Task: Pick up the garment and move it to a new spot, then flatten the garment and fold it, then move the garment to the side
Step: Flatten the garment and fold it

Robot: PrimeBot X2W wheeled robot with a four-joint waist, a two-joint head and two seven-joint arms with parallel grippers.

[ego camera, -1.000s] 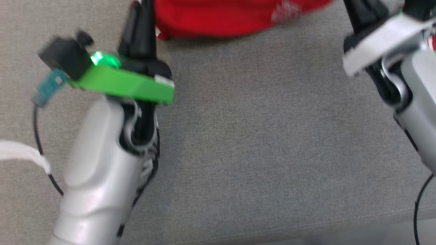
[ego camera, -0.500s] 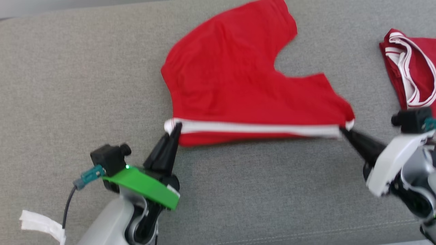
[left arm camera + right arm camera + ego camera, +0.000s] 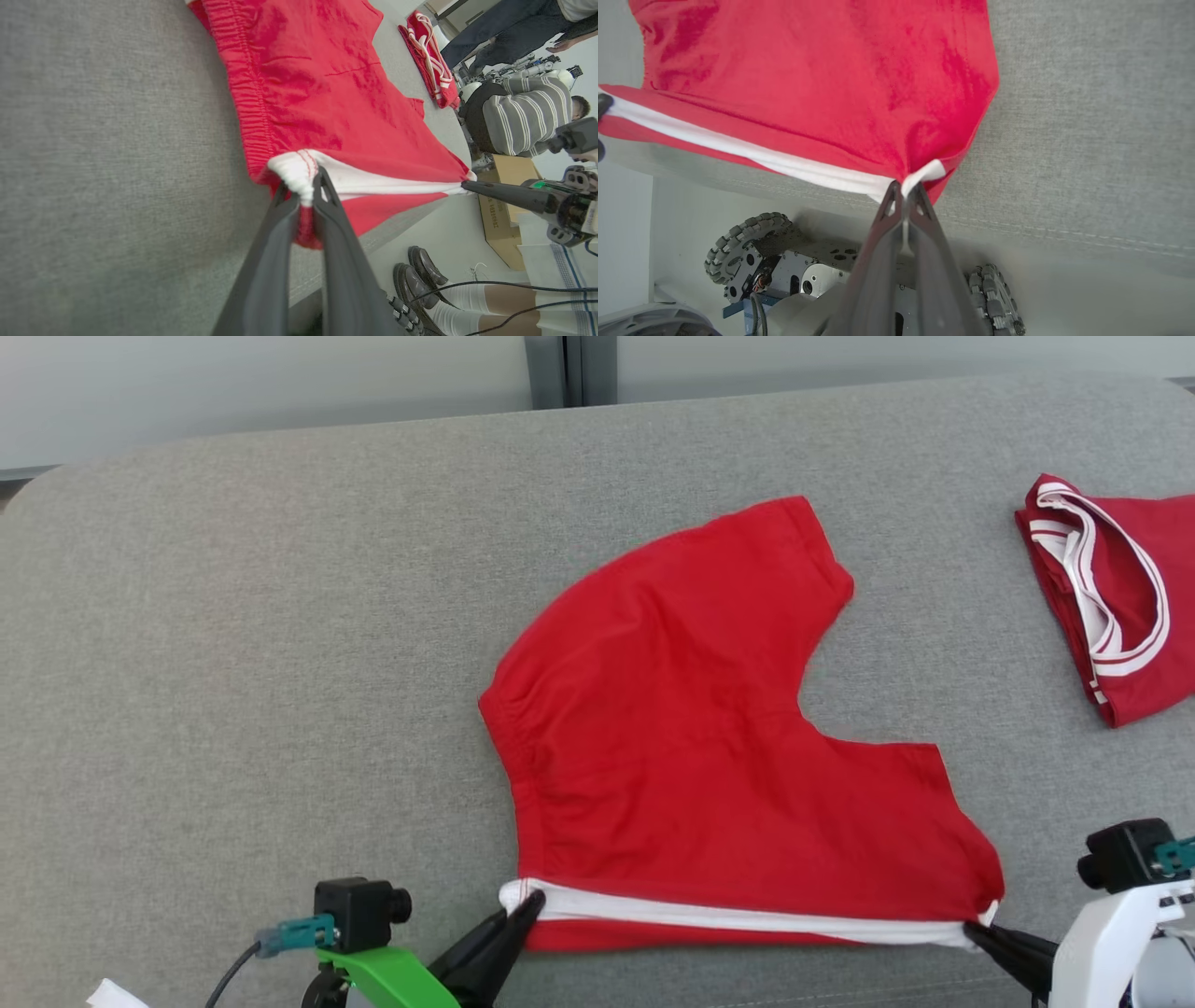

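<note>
The garment point(image 3: 709, 756) is a pair of red shorts with a white stripe, spread over the grey cushion point(image 3: 280, 663). Its near edge is stretched between both grippers. My left gripper point(image 3: 527, 902) is shut on the white-trimmed corner at the lower left; the left wrist view shows that corner of the garment point(image 3: 327, 93) bunched in my left gripper point(image 3: 303, 184). My right gripper point(image 3: 971, 926) is shut on the opposite corner at the lower right; in the right wrist view my right gripper point(image 3: 903, 189) pinches the white trim of the garment point(image 3: 808, 84) near the cushion's front edge.
A second red garment with white trim point(image 3: 1116, 597) lies folded at the far right of the cushion. A wall runs behind the cushion's back edge. In the left wrist view people point(image 3: 523, 116) and a cardboard box point(image 3: 504, 219) stand beyond the cushion's right end.
The head camera has tilted up, so the whole garment and back wall now show. Both grippers kept their grip on the garment's near corners, and the cloth lies flatter.
</note>
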